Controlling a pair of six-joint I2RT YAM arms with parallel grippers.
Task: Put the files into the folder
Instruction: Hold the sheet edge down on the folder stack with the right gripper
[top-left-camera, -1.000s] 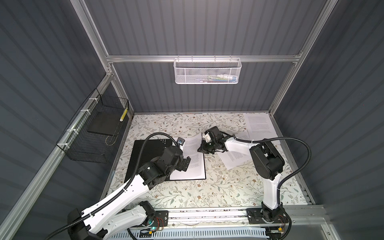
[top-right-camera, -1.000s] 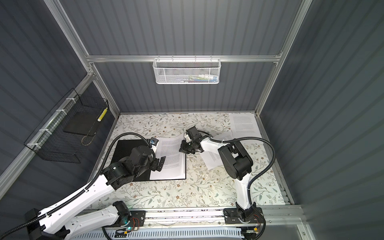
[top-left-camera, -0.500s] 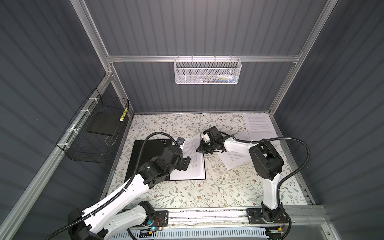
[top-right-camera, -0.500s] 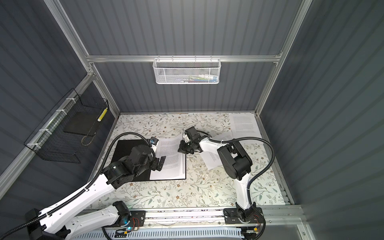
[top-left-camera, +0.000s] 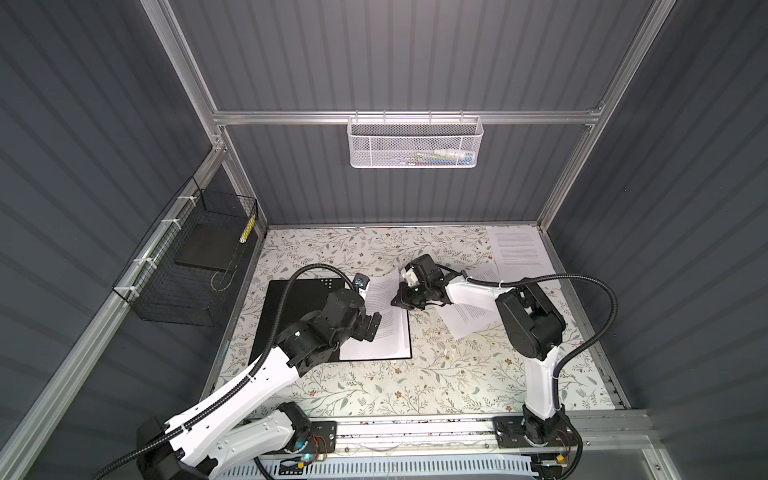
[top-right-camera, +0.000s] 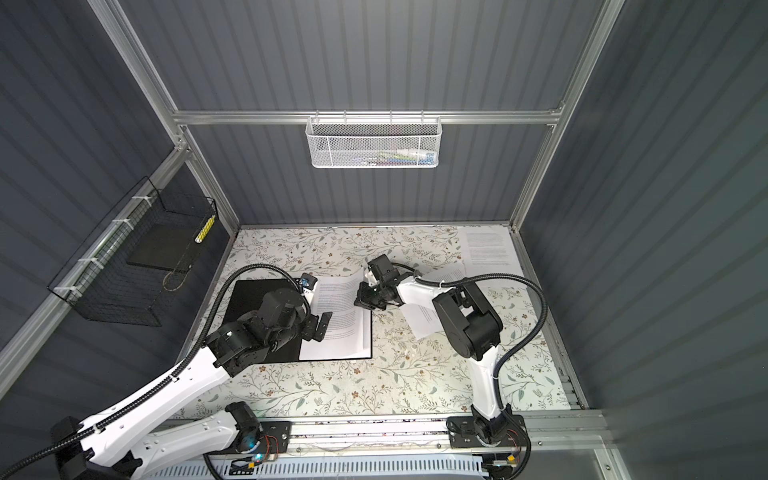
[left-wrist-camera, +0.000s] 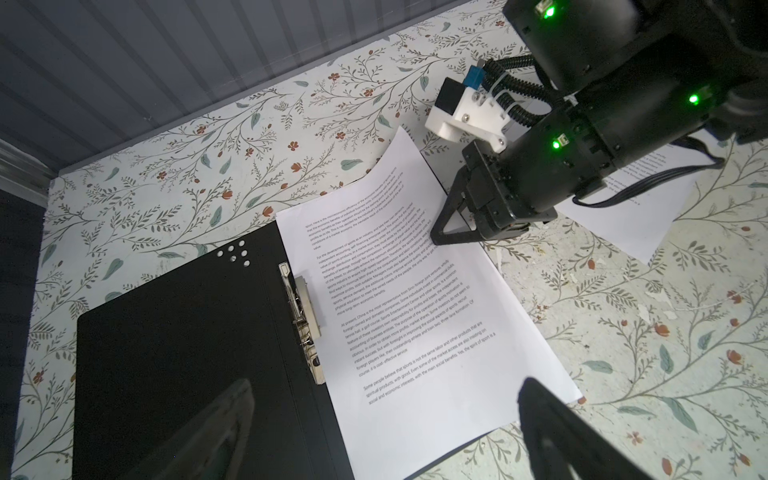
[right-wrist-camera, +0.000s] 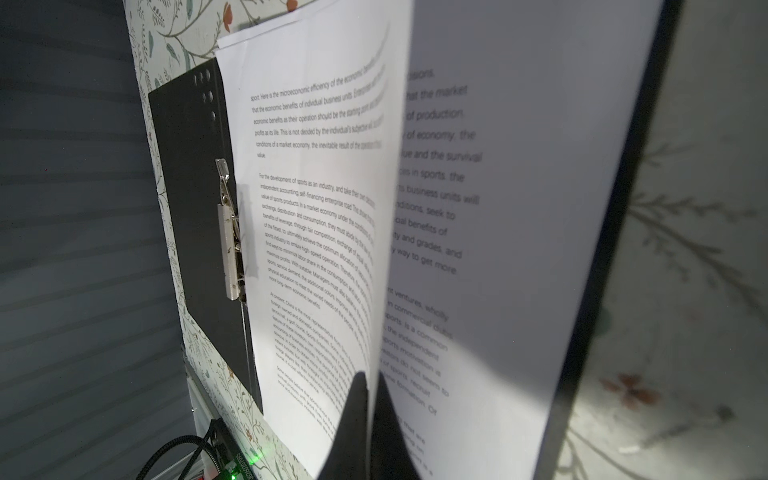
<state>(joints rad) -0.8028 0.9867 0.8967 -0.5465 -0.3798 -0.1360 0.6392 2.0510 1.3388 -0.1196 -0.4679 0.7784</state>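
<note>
Insertion in hand: one sheet is pinched edge-on by the right gripper over the open folder at 9 o'clock; left gripper is held wide, empty; next, sheet should be lowered flat and released; other files lie at 3 o'clock.

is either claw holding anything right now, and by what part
The right claw is shut on the top paper sheet, pinching its long edge farthest from the metal clip. The left claw is open, holding nothing.

We see a robotics lab cell. Grey ribbed panels on an aluminium frame enclose a floral worktop. Two robot arms stand on a rail.
</note>
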